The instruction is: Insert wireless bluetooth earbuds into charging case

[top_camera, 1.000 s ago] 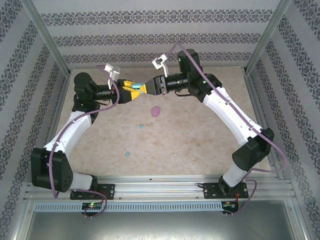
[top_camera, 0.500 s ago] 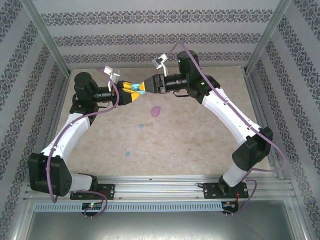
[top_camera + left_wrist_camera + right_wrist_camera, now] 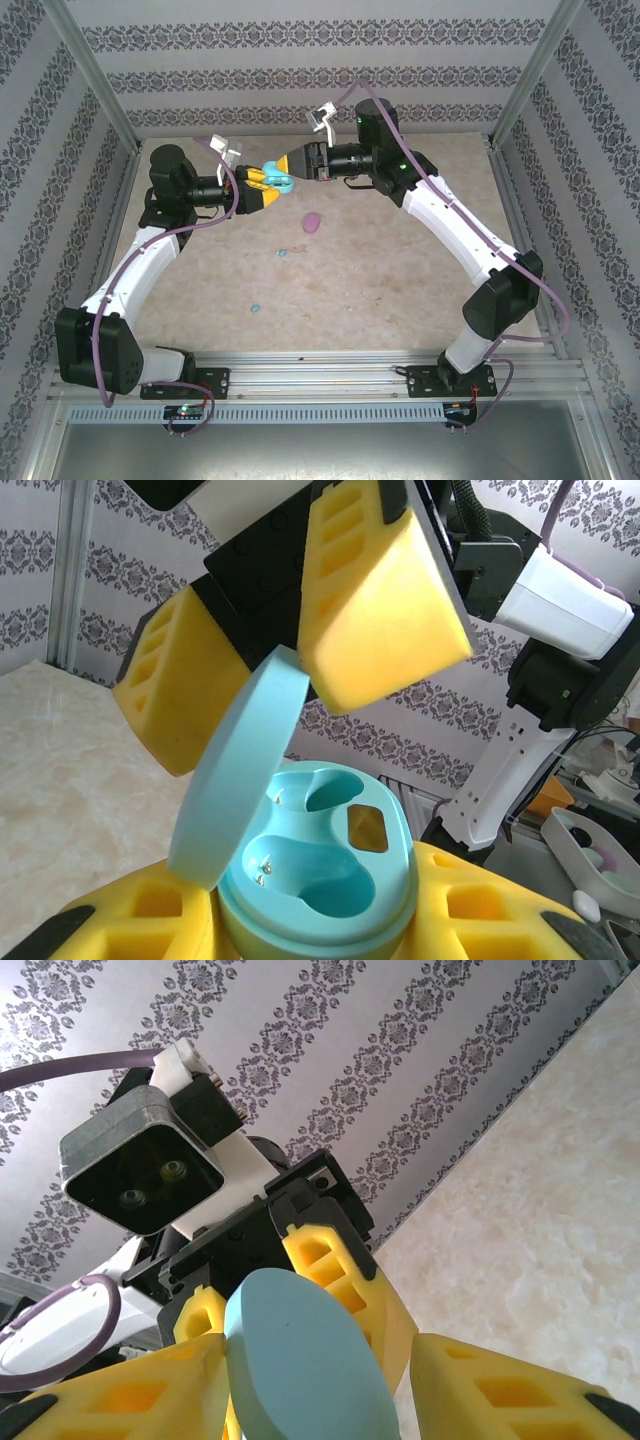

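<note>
So the left gripper is clamped on the light blue charging case, held up in the air over the far side of the table. From the left wrist cam the case body sits snug between its two yellow fingers. The lid is flipped open and tilted up on its hinge, and both little wells inside are empty. The right gripper comes in nose to nose with the left one, jaws spread wide, not gripping anything. The lid's free edge pokes into the gap between its foam pads, looks like it's leaning on one pad, can't say for sure. The earbuds are down on the table, well apart from both grippers: one light blue bud mid-table, another nearer the bases. A pink-purple oval case lies below the grippers.
</note>
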